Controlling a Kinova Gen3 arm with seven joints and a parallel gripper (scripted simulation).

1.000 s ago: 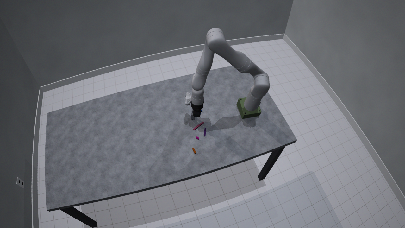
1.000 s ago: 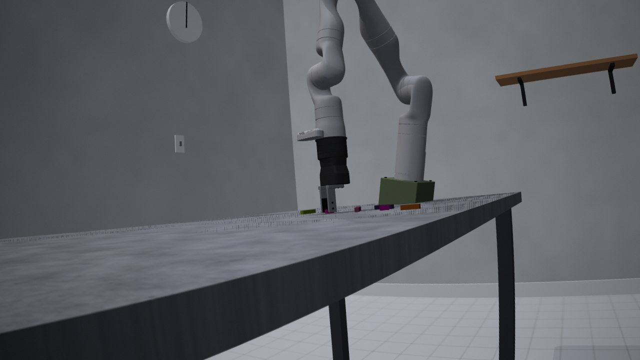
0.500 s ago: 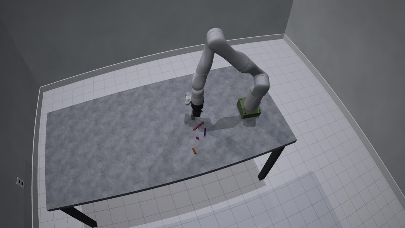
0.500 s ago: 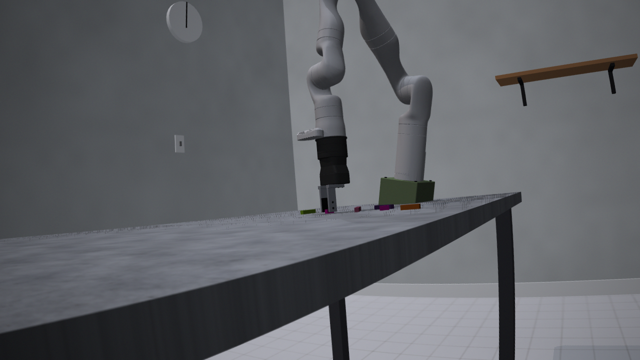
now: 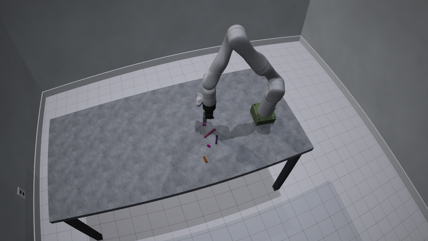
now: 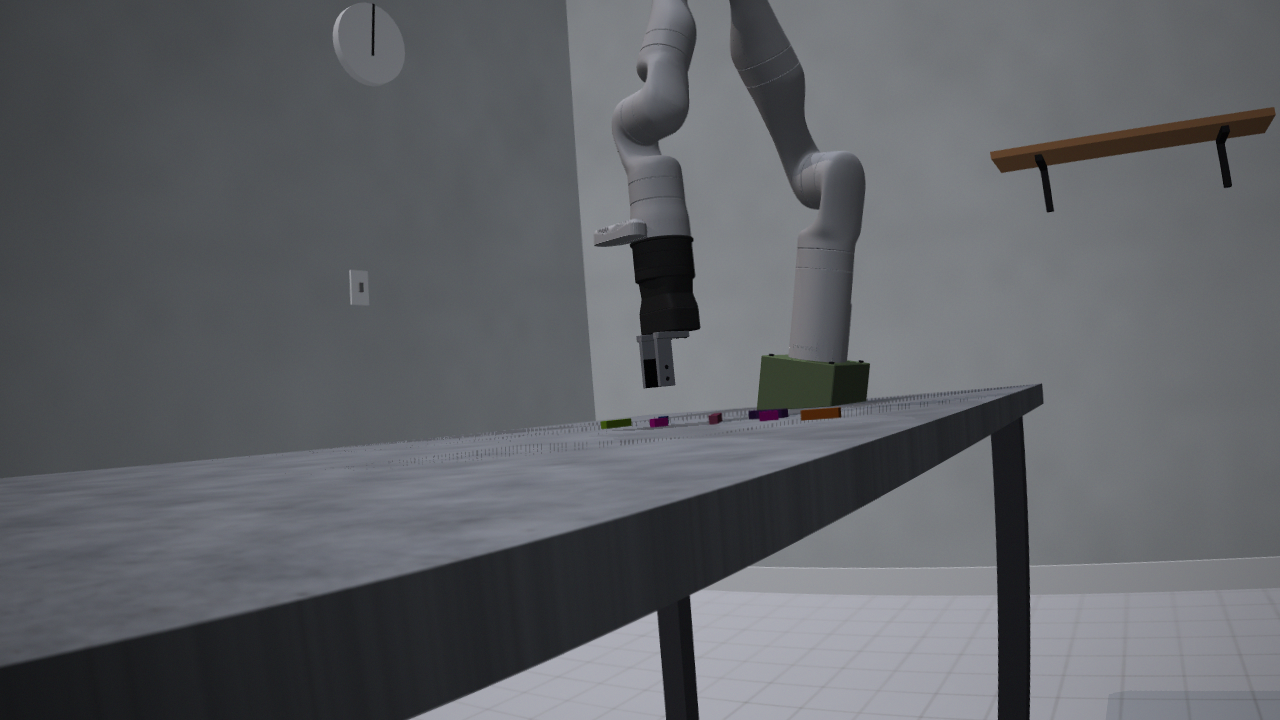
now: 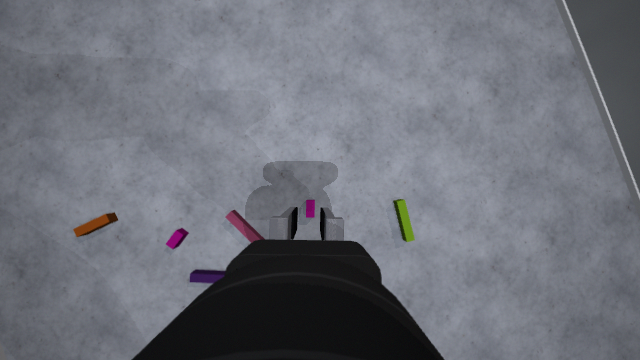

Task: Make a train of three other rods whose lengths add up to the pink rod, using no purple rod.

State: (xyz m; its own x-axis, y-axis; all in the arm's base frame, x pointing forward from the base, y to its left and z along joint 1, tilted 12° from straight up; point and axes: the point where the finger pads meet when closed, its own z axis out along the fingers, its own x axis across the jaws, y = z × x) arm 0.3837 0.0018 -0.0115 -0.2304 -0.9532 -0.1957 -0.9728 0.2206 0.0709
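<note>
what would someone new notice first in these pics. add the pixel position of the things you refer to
Probably the big pale-grey jointed robot arm (image 5: 237,35) (image 6: 657,102), arching over the grey mottled table (image 5: 119,149) (image 6: 537,537) from a green block base (image 5: 264,120) (image 6: 793,383). Next, likely the small bright rods near its tool (image 5: 204,122) (image 6: 657,385) (image 7: 308,223), such as the orange rod (image 5: 205,159) (image 6: 820,413) (image 7: 95,225) lying nearest the table's long edge in the top view.

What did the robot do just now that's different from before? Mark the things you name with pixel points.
The hand (image 5: 204,121) (image 6: 657,385) (image 7: 308,218) went up. Before, its fingers were down around the little magenta rod (image 5: 204,124) (image 6: 658,421) (image 7: 310,208); now they're above it, open, and the rod lies on the table (image 5: 119,155) (image 6: 447,510) (image 7: 475,125). The orange rod (image 5: 205,159) (image 6: 820,413) (image 7: 95,225) and the pink rod (image 5: 209,133) (image 6: 715,418) (image 7: 243,226) stayed put.
</note>
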